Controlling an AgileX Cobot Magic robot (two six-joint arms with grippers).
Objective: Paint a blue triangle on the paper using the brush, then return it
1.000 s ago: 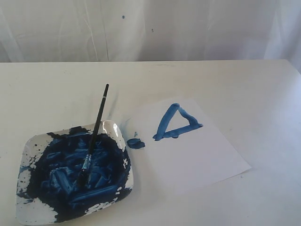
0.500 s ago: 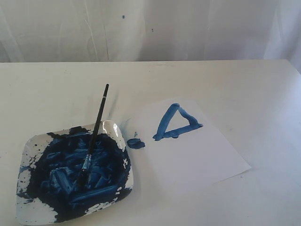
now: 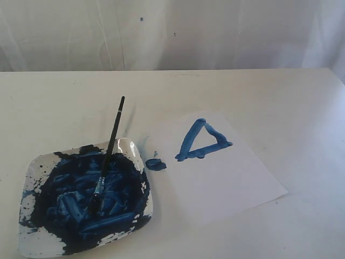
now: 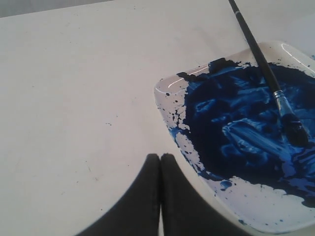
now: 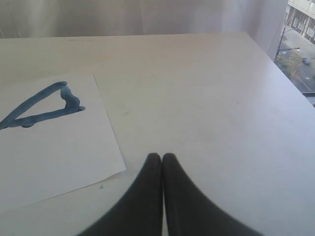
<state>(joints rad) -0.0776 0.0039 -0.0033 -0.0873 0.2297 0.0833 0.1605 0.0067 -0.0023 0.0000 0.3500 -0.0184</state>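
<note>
Brush [image 3: 109,154] across paint-smeared plate [image 3: 36,246]; left hand [image 4: 160,156], right hand [image 5: 162,155] both closed, empty, above table [image 3: 242,91].

a square white plate [image 3: 32,244], thickly smeared with dark blue paint, sits on the white counter [image 3: 253,91]. a small blue blob [image 3: 156,164] lies just beside it. a white curtain [image 3: 226,32] hangs behind.

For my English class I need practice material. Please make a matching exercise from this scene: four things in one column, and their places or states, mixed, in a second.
Column one
1. brush
2. blue triangle
3. paint blob
4. plate

Column two
A. lies between the plate and the triangle
B. covered with dark blue paint
C. painted on the paper
D. bristles in the paint, handle out over the rim

Pairs: 1-D, 2-C, 3-A, 4-B
</note>
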